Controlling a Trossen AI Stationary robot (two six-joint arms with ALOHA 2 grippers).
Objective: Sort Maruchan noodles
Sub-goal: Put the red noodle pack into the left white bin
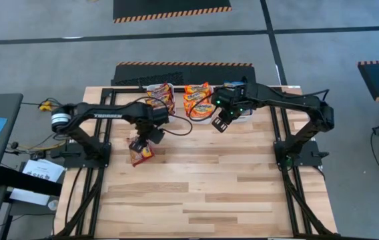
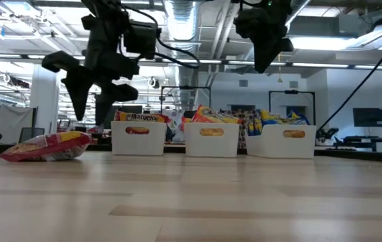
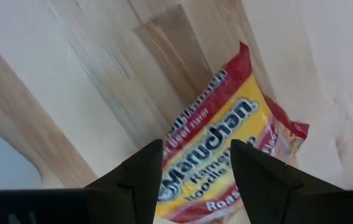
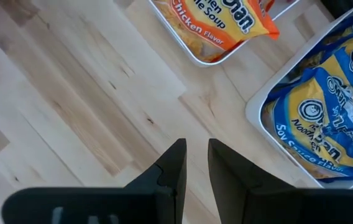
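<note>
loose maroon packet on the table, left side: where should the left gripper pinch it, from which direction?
Judgement call: come straight down with the left gripper, which hangs open above the maroon packet. It lies flat on the table, so side entry gives no purchase. Straddle the short width mid-body, where the crinkly plastic bulges, rather than the thin sealed end.

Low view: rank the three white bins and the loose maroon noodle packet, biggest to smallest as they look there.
1. Right bin, slightly widest of the bins.
2. Left bin and middle bin, alike, so unranked.
3. Maroon packet, lowest, though it lies nearer the camera.
</note>
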